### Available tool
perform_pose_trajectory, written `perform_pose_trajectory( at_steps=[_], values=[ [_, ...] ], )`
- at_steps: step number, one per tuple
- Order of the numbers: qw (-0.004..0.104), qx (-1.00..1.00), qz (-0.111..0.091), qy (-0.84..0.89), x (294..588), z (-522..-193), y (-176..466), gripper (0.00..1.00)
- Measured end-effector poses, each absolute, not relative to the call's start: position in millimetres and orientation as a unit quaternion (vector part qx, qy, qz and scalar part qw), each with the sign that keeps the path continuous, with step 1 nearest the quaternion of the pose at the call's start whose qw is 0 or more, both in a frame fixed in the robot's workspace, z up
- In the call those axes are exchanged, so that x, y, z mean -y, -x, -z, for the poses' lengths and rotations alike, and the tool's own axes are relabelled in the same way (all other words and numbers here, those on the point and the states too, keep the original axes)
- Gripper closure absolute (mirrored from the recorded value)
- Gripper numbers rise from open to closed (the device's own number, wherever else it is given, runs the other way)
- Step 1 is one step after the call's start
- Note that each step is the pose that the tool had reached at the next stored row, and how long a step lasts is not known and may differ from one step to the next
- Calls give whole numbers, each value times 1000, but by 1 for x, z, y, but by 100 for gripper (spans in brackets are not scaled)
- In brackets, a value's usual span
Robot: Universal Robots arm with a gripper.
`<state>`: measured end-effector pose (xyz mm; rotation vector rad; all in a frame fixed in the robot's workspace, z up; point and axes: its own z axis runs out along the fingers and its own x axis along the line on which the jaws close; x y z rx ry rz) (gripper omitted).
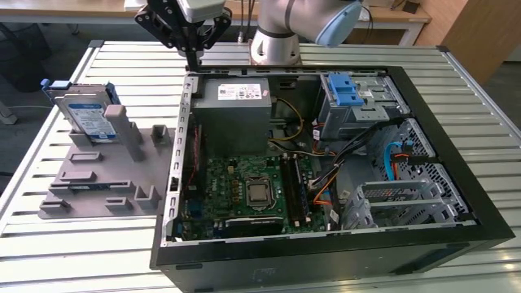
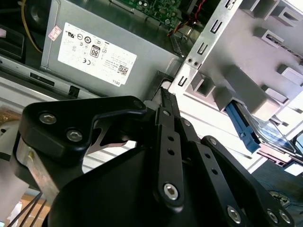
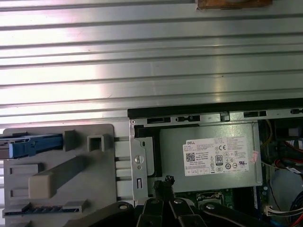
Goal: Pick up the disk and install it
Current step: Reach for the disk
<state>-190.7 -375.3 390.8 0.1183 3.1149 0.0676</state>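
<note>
A: Largest entry first?
B: One table (image 1: 65,244), slatted metal. On it sits one computer case (image 1: 456,201), black, with its side open, running from centre toward 4 o'clock in the exterior view.

A: Next?
B: One arm (image 1: 281,24), entering at 12 o'clock. One holder plate (image 1: 89,183), grey with raised blocks, lying at 9 o'clock of the case and just beside it. One power supply box (image 1: 232,122), grey with a white sticker, inside the case.

A: Cages?
B: Two. One latched cage (image 1: 370,107), silver with a blue latch, at 1 o'clock inside the case. One bare cage (image 1: 403,201) at 4 o'clock.

A: The task item?
B: One disk (image 1: 88,119), with a silver face and a blue frame. It stands on edge in the holder plate, at the plate's 12 o'clock end. Its long axis runs roughly 11 to 5 in the exterior view. How far it leans, I cannot tell. Its blue frame also shows in the first wrist view (image 3: 35,144).

A: And the end effector?
B: One end effector (image 1: 193,60), fingers drawn narrow with nothing between them. It hangs over the case's rim by the power supply box.

A: The relation that matters?
B: In the exterior view the disk lies at about 8 o'clock from the end effector, well apart from it and across the case wall.
</note>
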Motion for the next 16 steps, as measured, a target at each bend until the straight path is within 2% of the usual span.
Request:
perform_pose_trajectory(
  at_steps=[16],
  values=[
    [12, -999, -22, -38, 375, -390, 201, 89]
  ],
)
